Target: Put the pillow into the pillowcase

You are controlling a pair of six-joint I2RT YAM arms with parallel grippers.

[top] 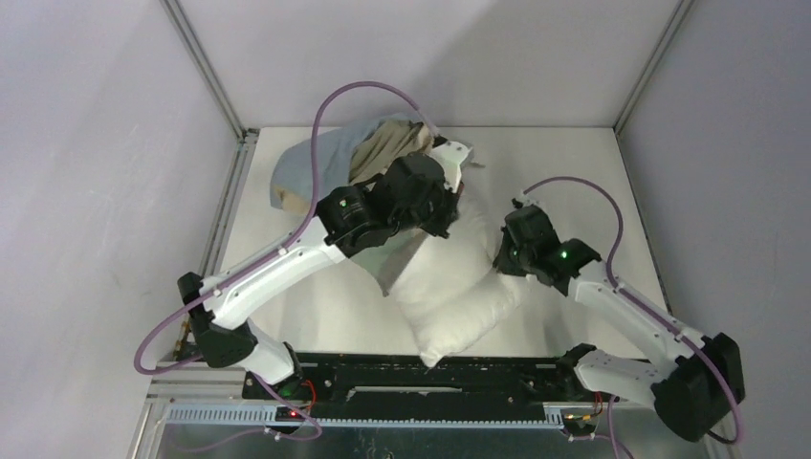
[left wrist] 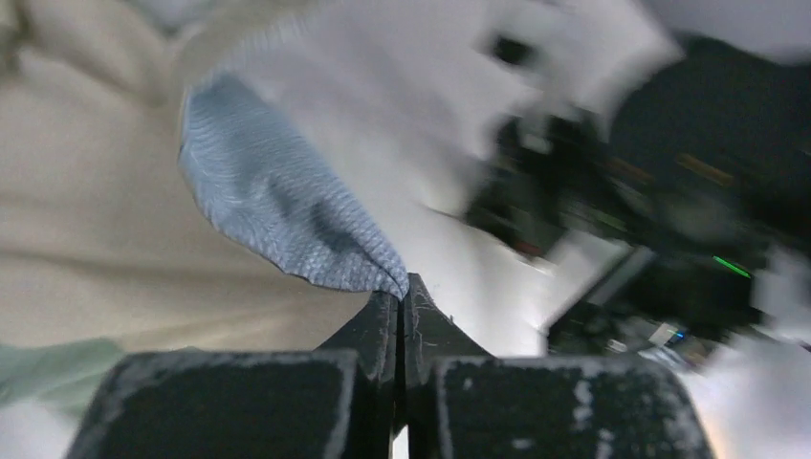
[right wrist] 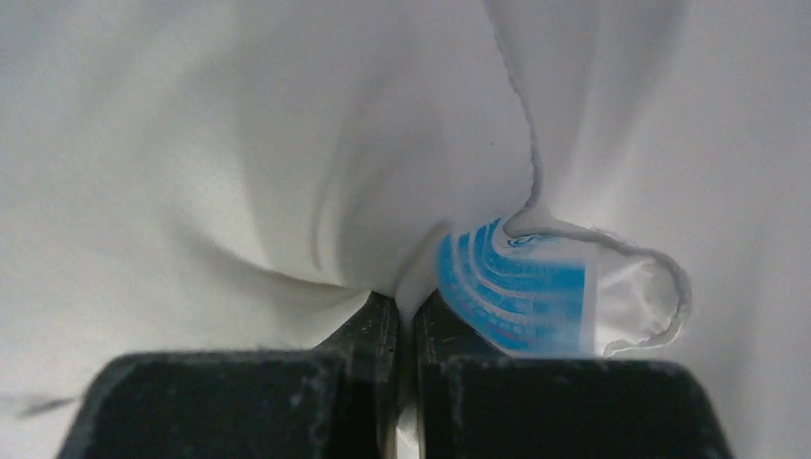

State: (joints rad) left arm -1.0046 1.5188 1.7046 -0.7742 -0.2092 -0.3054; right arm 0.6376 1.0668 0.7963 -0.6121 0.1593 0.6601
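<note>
Left wrist view: my left pincer [left wrist: 402, 292] is clenched on a blue-grey edge of the pillowcase [left wrist: 277, 210], cloth pinched right at the tips. Right wrist view: my right pincer [right wrist: 406, 308] is clenched on pillow [right wrist: 239, 143] fabric, just beside its blue-printed tag [right wrist: 521, 287] and the seam [right wrist: 521, 124]. Top view shows neither grip. It does show the pillow lying mid-counter [top: 555, 148], with the pillowcase bunched at the pillow's far-left end, beige lining exposed. Counter is white. Grey walls [top: 86, 143] and metal frame posts [top: 206, 72] stand beyond the pillow.
</note>
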